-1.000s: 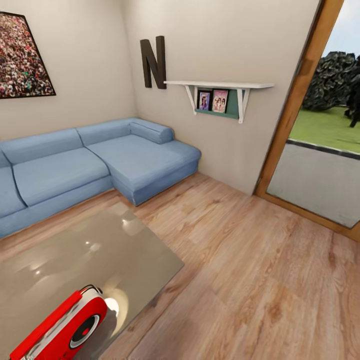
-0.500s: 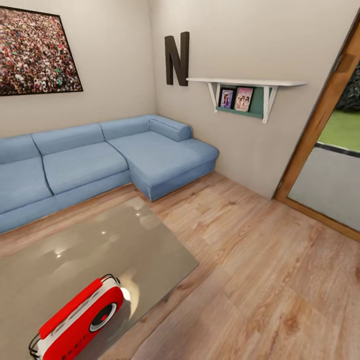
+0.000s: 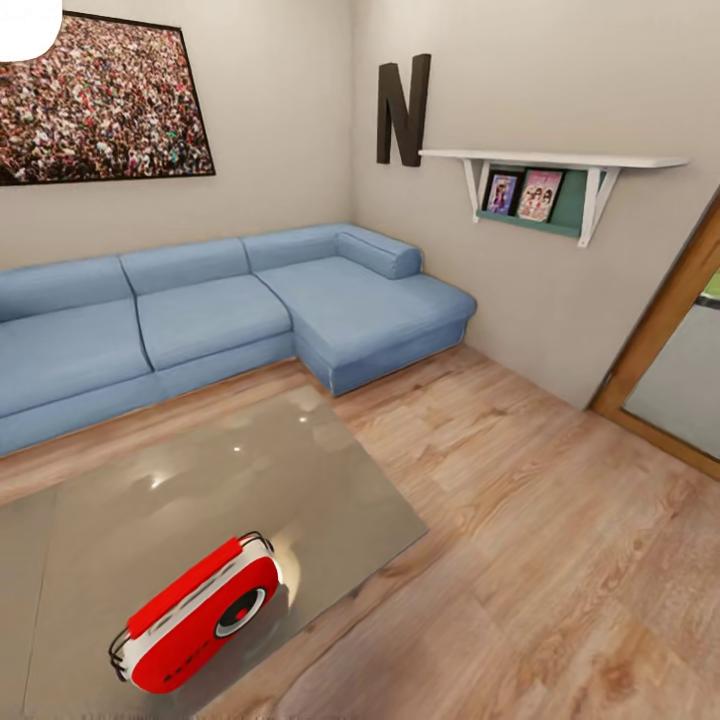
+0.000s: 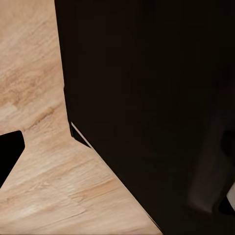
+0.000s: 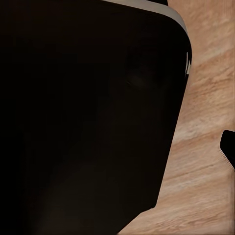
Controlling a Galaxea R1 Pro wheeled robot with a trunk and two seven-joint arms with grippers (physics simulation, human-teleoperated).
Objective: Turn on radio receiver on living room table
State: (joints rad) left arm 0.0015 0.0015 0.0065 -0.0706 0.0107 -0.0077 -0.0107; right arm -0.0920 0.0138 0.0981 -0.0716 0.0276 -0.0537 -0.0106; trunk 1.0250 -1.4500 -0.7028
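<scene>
The radio receiver, a small red rounded box with white trim, a black wire handle and a round dial, lies tilted on the near part of the table, a large low glossy grey one. This is the living room, with a blue L-shaped sofa and a framed crowd picture. In the left wrist view my left gripper has a black fingertip at the picture's edge, over wood floor. My right gripper likewise shows one fingertip at the edge. Both are spread open and hold nothing.
A white wall shelf with small pictures and a dark letter N hang on the right wall. A wooden door frame stands at the far right. Light plank floor runs to the right of the table. A dark robot body fills much of both wrist views.
The whole head picture has shifted right, so the camera has swung left. The radio now shows whole and nearer the middle. Nothing in the room has moved.
</scene>
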